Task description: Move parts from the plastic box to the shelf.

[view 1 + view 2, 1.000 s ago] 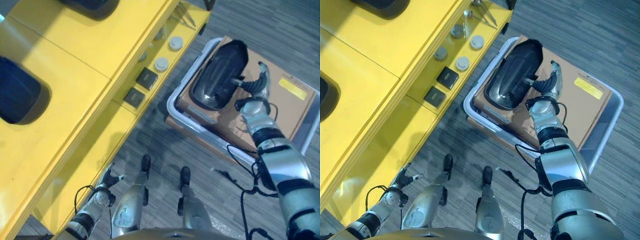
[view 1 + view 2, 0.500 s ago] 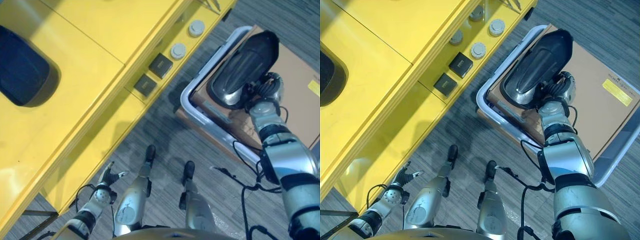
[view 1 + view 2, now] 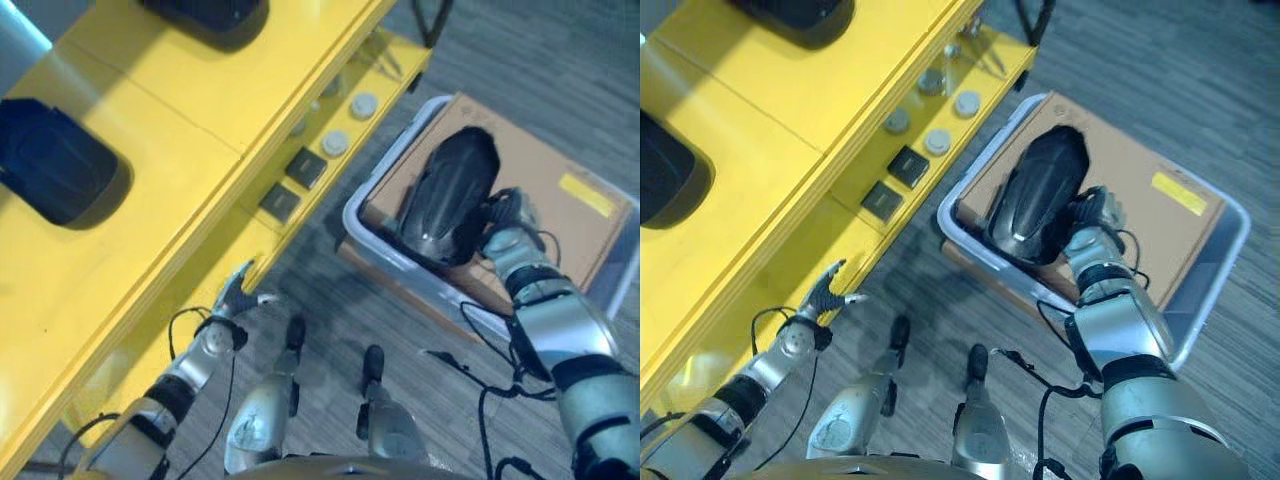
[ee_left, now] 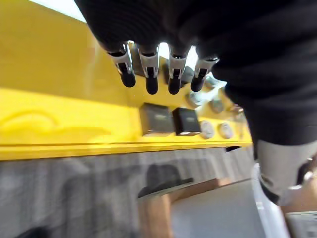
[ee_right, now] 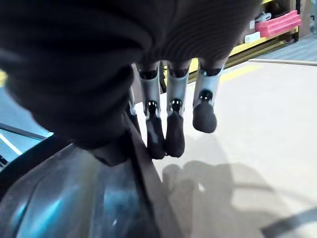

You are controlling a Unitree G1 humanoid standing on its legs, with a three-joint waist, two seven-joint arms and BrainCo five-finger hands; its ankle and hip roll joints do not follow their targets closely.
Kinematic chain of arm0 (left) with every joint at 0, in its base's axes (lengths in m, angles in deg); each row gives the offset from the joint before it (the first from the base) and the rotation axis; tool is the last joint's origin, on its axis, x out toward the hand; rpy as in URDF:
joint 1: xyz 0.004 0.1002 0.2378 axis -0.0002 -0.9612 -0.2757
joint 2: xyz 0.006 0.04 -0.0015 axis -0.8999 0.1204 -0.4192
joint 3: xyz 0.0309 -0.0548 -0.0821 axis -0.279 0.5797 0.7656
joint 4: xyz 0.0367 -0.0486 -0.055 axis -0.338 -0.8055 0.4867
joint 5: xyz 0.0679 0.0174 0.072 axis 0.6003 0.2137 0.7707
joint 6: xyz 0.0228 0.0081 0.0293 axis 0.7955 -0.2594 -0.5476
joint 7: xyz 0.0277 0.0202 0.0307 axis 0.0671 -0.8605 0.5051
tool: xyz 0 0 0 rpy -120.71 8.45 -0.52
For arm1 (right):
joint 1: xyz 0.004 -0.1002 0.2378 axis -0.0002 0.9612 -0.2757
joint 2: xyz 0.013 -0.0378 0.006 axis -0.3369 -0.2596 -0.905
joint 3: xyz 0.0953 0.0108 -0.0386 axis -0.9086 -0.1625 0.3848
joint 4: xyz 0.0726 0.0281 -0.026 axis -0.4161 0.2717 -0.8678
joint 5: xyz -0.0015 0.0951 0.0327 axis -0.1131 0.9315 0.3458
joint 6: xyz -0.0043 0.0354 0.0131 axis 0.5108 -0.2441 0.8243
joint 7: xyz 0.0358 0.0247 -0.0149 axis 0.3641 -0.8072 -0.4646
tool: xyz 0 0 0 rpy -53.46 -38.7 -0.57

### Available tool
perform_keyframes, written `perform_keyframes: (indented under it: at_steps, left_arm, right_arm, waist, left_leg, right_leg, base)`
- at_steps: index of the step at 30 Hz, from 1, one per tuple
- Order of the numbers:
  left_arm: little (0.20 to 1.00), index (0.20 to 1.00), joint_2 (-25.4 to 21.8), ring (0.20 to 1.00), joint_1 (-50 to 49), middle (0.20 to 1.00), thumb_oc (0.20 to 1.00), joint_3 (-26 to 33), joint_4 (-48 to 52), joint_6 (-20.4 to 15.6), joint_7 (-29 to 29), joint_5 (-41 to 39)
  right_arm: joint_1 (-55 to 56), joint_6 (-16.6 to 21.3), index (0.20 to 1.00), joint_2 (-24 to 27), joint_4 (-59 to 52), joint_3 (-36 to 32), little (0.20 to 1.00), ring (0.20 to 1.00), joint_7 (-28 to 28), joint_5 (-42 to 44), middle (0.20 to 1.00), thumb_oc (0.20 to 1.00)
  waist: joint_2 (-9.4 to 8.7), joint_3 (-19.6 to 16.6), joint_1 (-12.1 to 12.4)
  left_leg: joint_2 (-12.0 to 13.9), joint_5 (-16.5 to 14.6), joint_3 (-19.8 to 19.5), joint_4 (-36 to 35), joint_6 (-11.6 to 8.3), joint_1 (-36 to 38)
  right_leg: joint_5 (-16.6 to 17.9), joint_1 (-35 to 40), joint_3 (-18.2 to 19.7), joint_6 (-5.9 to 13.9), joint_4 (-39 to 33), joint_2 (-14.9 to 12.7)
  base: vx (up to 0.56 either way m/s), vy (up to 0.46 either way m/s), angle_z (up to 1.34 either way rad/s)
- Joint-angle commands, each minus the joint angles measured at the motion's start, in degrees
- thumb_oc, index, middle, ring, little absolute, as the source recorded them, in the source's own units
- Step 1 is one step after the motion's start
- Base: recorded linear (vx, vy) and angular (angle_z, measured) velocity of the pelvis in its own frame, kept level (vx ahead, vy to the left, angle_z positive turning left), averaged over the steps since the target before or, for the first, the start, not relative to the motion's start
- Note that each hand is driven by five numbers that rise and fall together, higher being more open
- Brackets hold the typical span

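One glossy black moulded plastic part (image 3: 1035,195) sits on brown cardboard (image 3: 1140,215) in the grey plastic box (image 3: 1230,225), right hand (image 3: 1092,215) fingers curled around its edge, left hand (image 3: 823,297) spread empty beside the yellow shelf (image 3: 790,130).

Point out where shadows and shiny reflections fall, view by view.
Right wrist view: the right robot hand throws a soft shadow onto the cardboard, and bluish glints show on the black part. Left eye view: a pale sheen runs along that part, and a shadow edges the dark item on the yellow shelf. Left wrist view: glare on the shelf's front edge.
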Motion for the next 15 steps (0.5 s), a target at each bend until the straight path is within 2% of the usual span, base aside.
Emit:
perform_keyframes:
  at_steps: [1,2,4,8,9,11,15]
  left_arm:
    - [1.0,1.0,5.6,1.0,4.8,1.0,1.0,1.2,-5.4,-1.7,0.8,-10.4]
    - [1.0,1.0,5.6,1.0,4.9,1.0,1.0,1.2,-5.5,-1.7,0.8,-10.4]
    - [1.0,1.0,7.6,1.0,6.0,1.0,1.0,1.9,-6.8,-1.7,2.2,-17.4]
    - [1.0,1.0,13.7,1.0,7.8,1.0,1.0,4.6,-6.6,-2.0,6.6,-46.5]
    - [1.0,1.0,13.8,1.0,8.1,1.0,1.0,4.3,-5.1,-1.3,8.4,-49.9]
    - [1.0,1.0,14.3,1.0,7.7,1.0,1.0,4.7,-5.0,0.2,10.2,-54.4]
    - [1.0,1.0,15.7,1.0,7.8,1.0,1.0,4.6,-7.9,2.7,12.2,-57.0]
  right_arm:
    - [4.2,1.0,0.2,-2.9,-2.6,5.7,0.2,0.2,-1.5,-3.1,0.2,0.2]
    - [4.2,1.0,0.2,-2.8,-2.6,5.7,0.2,0.2,-1.5,-3.1,0.2,0.2]
    - [4.8,0.4,0.2,-4.6,-4.6,7.2,0.2,0.2,-2.4,-4.7,0.2,0.2]
    - [6.4,-1.2,0.2,-3.9,-14.1,11.7,0.2,0.2,-4.8,-11.4,0.2,0.2]
    - [6.8,-1.5,0.2,-3.1,-19.2,12.8,0.2,0.2,-5.5,-13.8,0.2,0.2]
    - [8.4,-1.3,0.2,-1.0,-23.6,13.8,0.2,0.2,-6.4,-16.9,0.2,0.2]
    - [10.3,-0.6,0.2,2.4,-32.3,14.5,0.2,0.2,-7.4,-20.9,0.2,0.2]
  waist:
    - [-3.41,-7.7,-1.7]
    - [-3.4,-7.6,-1.7]
    - [-4.0,-9.0,-2.5]
    - [-4.45,-12.0,-4.6]
    - [-4.56,-13.0,-5.4]
    - [-4.83,-14.4,-6.1]
    - [-5.39,-16.8,-7.4]
  left_leg:
    - [2.0,-7.4,4.1,0.1,-2.23,5.9]
    - [2.0,-7.5,4.1,0.1,-2.24,6.0]
    - [2.3,-8.0,5.1,0.2,-2.11,8.0]
    - [2.9,-8.9,6.8,0.6,-1.96,11.8]
    - [3.2,-9.3,7.3,0.7,-1.99,12.7]
    - [3.6,-9.9,7.9,0.8,-2.07,14.7]
    - [4.3,-11.1,9.0,1.1,-2.02,17.9]
  right_leg:
    - [-1.4,1.1,2.6,2.69,0.1,-2.8]
    - [-1.5,1.2,2.6,2.69,0.1,-2.8]
    - [-1.7,2.7,3.2,2.65,0.2,-2.6]
    - [-2.5,5.1,4.9,2.49,1.0,-2.1]
    - [-2.8,5.7,5.3,2.44,1.2,-1.9]
    - [-3.3,7.1,5.9,2.25,1.4,-1.6]
    - [-4.4,9.4,6.9,1.95,2.3,-0.9]
  base:
    - [0.07,-0.081,-0.32]
    - [0.07,-0.079,-0.32]
    - [0.06,-0.048,-0.25]
    - [0.07,-0.05,-0.23]
    - [0.1,-0.039,-0.33]
    - [0.09,-0.04,-0.35]
    - [0.07,-0.042,-0.21]
